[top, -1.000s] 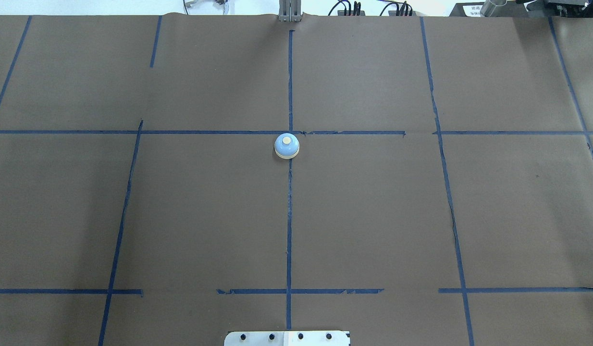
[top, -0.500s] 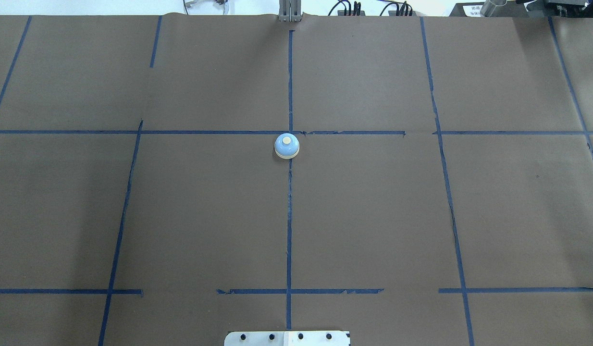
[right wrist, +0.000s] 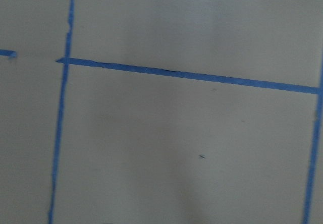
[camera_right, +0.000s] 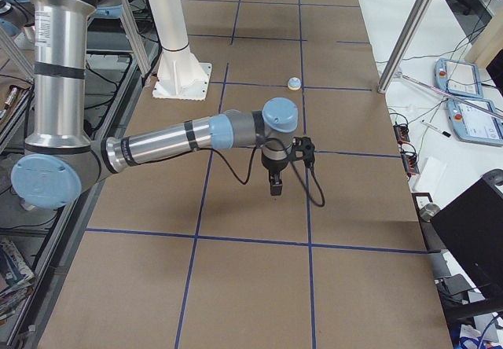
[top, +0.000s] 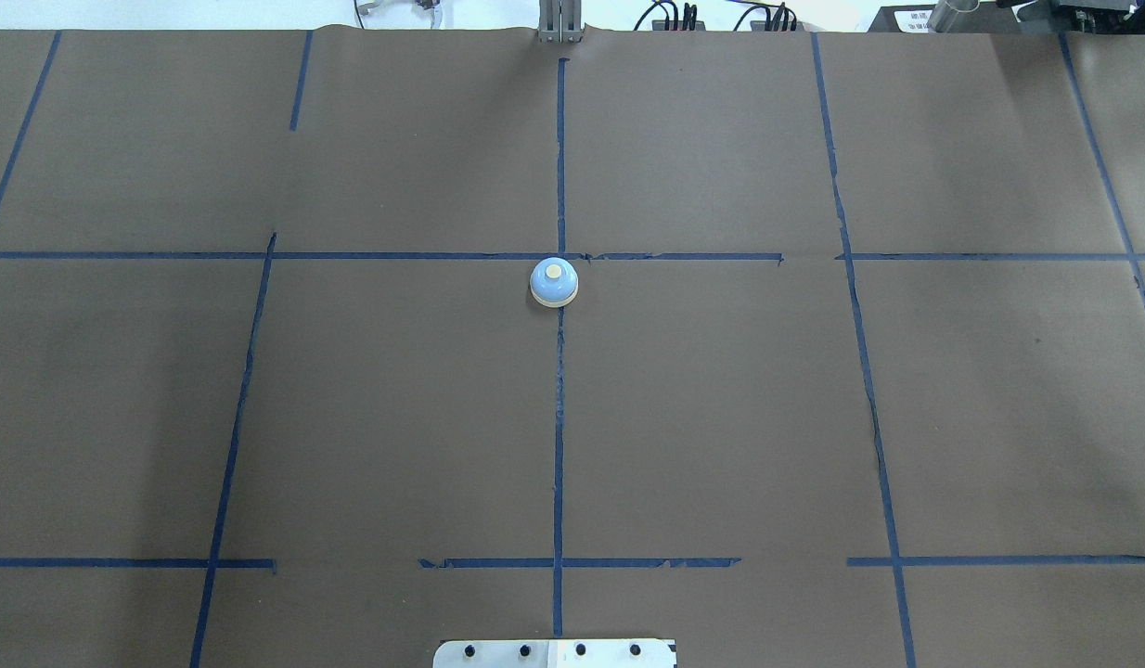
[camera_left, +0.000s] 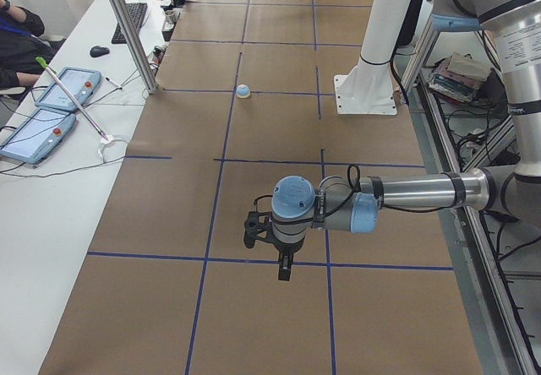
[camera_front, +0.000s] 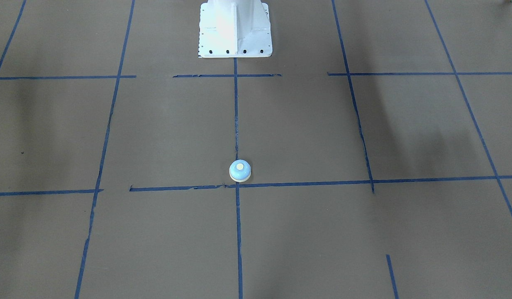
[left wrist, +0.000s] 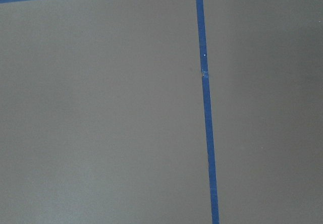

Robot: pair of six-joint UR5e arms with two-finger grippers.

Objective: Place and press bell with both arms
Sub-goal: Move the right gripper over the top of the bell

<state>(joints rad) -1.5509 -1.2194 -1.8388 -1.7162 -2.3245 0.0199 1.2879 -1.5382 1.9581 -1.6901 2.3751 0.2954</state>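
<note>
The bell (top: 554,281) sits upright in the middle of the table (top: 721,417). The left gripper (camera_left: 286,267) and right gripper (camera_right: 274,185) hang well apart from it, pointing down. Jaws wide or narrow, I cannot tell.

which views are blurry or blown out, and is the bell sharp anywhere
Right wrist view: soft and washed out, the tape line fuzzy-edged. Left wrist view: sharper, the tape strip crisp, the paper slightly darker at right. Front-facing view: the white pedestal base is blown out; broad soft shadows cross the paper. Overhead view: the bell is sharp.
</note>
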